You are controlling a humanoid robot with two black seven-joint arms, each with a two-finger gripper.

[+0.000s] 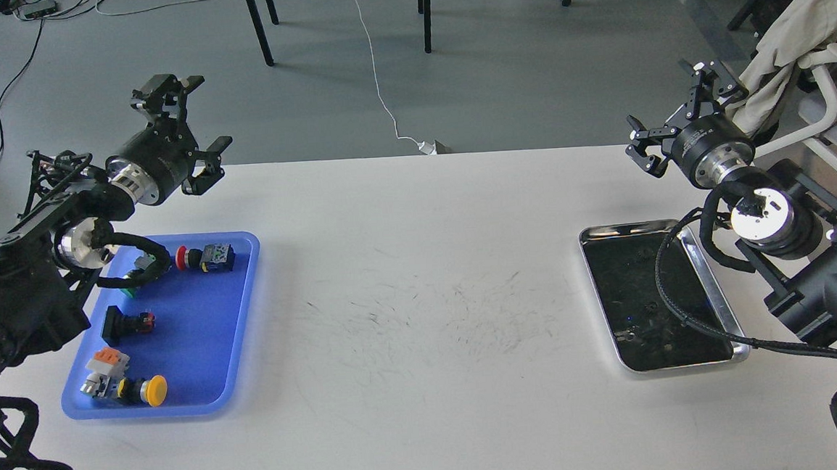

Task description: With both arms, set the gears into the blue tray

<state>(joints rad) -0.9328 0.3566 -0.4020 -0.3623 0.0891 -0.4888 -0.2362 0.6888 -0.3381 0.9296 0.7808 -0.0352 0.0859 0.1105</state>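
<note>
Head view: both arms idle raised; left pincer (189, 125) and right pincer (680, 113) gape empty, the steel tray (712, 290) below the right, blue tray (241, 304) below the left.

Blue tray (239, 326); white table (422, 300); shiny steel tray (712, 290), dark inside
</note>
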